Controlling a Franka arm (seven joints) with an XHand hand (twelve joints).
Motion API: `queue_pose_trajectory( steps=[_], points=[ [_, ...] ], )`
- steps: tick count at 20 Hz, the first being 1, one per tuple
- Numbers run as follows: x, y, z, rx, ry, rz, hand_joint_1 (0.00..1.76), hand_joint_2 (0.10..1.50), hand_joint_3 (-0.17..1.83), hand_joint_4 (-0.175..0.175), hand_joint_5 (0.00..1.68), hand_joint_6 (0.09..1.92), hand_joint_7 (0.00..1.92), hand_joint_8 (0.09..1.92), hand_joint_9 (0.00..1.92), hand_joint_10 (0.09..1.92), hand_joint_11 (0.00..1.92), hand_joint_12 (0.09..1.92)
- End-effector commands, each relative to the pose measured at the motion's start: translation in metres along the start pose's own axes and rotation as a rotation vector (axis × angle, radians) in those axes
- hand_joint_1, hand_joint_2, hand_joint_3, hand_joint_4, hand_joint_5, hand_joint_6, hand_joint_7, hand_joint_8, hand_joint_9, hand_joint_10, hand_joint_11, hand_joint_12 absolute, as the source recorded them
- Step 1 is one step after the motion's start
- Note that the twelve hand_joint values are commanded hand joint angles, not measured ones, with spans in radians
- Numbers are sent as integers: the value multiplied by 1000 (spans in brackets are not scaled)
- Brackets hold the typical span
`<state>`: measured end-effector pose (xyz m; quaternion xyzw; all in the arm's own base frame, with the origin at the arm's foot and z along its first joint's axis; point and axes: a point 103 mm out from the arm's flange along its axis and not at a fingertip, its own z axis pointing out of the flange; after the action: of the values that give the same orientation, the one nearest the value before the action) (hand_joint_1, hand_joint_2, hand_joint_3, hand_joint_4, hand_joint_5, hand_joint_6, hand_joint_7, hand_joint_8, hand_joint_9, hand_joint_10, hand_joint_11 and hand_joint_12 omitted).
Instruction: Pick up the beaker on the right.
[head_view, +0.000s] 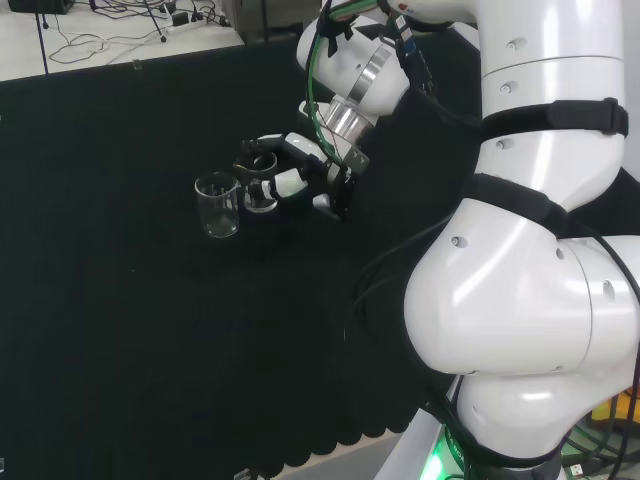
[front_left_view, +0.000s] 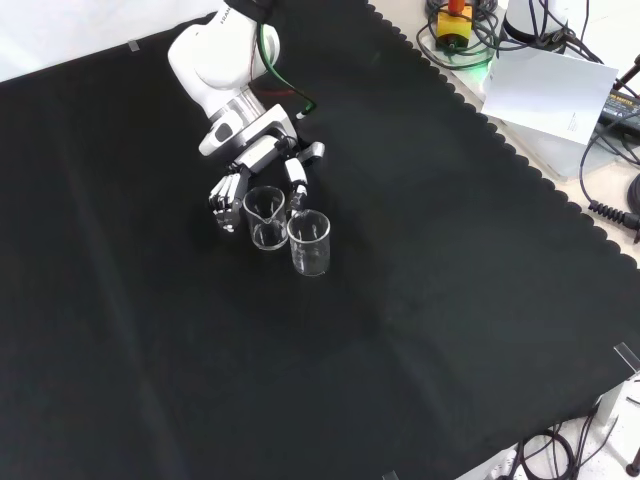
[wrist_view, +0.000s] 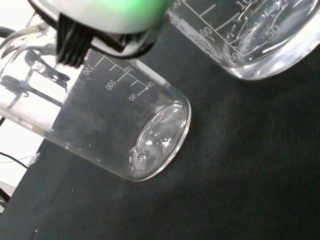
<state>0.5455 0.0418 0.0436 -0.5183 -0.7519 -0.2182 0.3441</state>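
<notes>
On the black tabletop, you see two clear beakers mid-cloth. Your robot hand curls around one beaker; the other beaker stands just beside it.

I am seeing the second beaker standing just beside the beaker that the hand is curling round, crowding that side in the front view, while bare black cloth is lying open everywhere else.

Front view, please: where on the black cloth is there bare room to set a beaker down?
The black cloth lies bare below and right of the two clear glass beakers, out to its scalloped edge, and at far left. It is crowded where the black and white hand brackets the upper beaker.
</notes>
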Motion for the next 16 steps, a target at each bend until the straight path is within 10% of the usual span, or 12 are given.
queue_pose_trajectory(
  steps=[1,10,14,16],
  points=[
    [0,0,3,3,7,7,964,525,653,-42,560,95,349,651,507,597,139,1345],
    [-4,4,6,-2,26,23,964,528,651,-42,601,204,356,641,518,574,141,1342],
    [-4,6,4,-52,14,70,948,626,597,-32,745,668,431,629,551,562,178,1339],
    [-3,5,-1,-75,2,83,1045,721,533,96,1037,724,884,634,884,557,590,1182]
  ],
)
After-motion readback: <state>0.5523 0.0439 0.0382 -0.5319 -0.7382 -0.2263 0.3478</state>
